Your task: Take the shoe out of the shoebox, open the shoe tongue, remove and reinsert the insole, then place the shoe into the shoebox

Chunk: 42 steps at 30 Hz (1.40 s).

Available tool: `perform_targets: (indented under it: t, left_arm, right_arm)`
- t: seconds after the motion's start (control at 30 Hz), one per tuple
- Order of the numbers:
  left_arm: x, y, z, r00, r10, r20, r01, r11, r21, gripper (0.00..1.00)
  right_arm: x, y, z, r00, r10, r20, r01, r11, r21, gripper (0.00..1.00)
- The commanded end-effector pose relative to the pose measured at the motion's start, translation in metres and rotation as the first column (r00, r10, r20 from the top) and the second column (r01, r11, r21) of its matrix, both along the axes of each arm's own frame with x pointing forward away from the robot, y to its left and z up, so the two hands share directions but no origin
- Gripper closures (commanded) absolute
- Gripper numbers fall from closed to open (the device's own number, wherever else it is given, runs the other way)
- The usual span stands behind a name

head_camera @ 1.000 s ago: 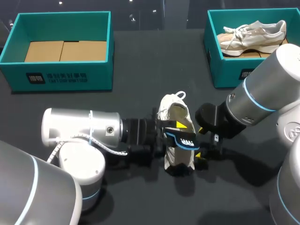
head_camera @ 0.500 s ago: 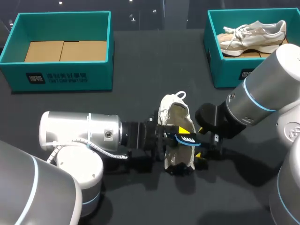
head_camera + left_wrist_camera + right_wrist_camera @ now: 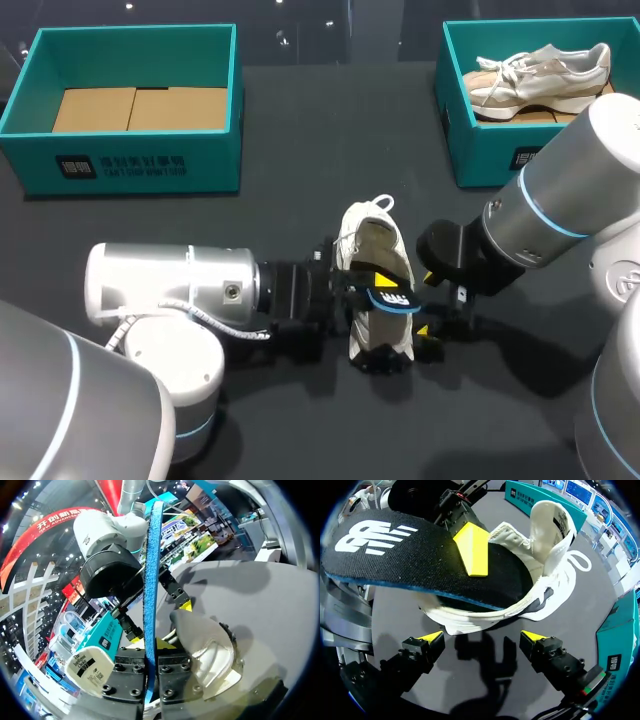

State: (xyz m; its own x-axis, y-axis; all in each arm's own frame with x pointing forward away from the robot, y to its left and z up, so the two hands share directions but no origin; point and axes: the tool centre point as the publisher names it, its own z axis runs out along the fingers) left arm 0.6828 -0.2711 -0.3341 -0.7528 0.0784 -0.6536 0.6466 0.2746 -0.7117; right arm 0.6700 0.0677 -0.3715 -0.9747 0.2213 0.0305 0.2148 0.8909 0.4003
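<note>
From the head view, the sneaker point(image 3: 368, 240) lies mid-table point(image 3: 290, 170) between both arms, with the left gripper point(image 3: 386, 288) pinching the insole point(image 3: 395, 298) over its opening. In the left wrist view the insole point(image 3: 150, 580) (blue edge on) sits clamped between the fingers. In the right wrist view the right gripper point(image 3: 482, 639) is spread wide, the sneaker point(image 3: 550, 530) just ahead.

Insole point(image 3: 392, 297) in left jaws, over shoe point(image 3: 370, 238)
</note>
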Motion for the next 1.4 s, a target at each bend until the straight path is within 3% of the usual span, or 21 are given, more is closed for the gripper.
perform_targets:
  t: [0.03,0.27,0.3,0.37,0.53,0.8,0.97,1.1,1.17,1.4]
  left_arm:
    - [0.011,-0.007,-0.010,1.000,0.016,0.000,-0.016,1.000,0.019,1.00]
    - [0.016,-0.003,-0.012,1.000,0.025,-0.006,-0.025,0.999,0.030,1.00]
    - [0.015,-0.002,-0.010,1.000,0.023,-0.008,-0.023,0.999,0.027,0.95]
    - [0.011,-0.001,-0.005,1.000,0.021,-0.006,-0.021,1.000,0.021,0.69]
    - [-0.001,0.004,0.009,1.000,0.024,0.003,-0.024,1.000,0.008,0.55]
    - [-0.016,0.006,0.024,1.000,0.019,0.010,-0.019,1.000,-0.003,0.55]
    - [-0.022,0.001,0.027,1.000,0.011,0.016,-0.011,1.000,-0.003,0.60]
    - [-0.023,-0.003,0.023,1.000,-0.001,0.013,0.000,1.000,0.006,0.76]
    - [-0.021,-0.005,0.020,1.000,-0.003,0.011,0.003,1.000,0.012,1.00]
    - [-0.006,-0.004,0.004,0.999,0.020,0.025,-0.021,0.999,0.043,1.00]
  right_arm:
    - [-0.001,0.000,0.000,1.000,-0.001,0.003,0.001,1.000,-0.001,0.00]
    - [-0.001,0.000,0.000,1.000,-0.001,0.003,0.001,1.000,-0.001,0.00]
    - [-0.001,0.000,0.000,1.000,-0.001,0.003,0.001,1.000,-0.001,0.00]
    - [-0.001,0.000,0.000,1.000,-0.001,0.003,0.001,1.000,-0.001,0.00]
    - [-0.001,0.000,0.000,1.000,-0.001,0.003,0.001,1.000,-0.001,0.00]
    - [-0.001,0.000,0.000,1.000,-0.001,0.003,0.001,1.000,-0.001,0.00]
    - [-0.001,0.000,0.000,1.000,-0.001,0.003,0.001,1.000,-0.001,0.00]
    - [-0.001,0.000,0.000,1.000,-0.001,0.003,0.001,1.000,-0.001,0.00]
    - [-0.001,0.000,0.000,1.000,-0.001,0.003,0.001,1.000,-0.001,0.00]
    - [-0.001,0.000,0.000,1.000,-0.001,0.003,0.001,1.000,-0.001,0.00]
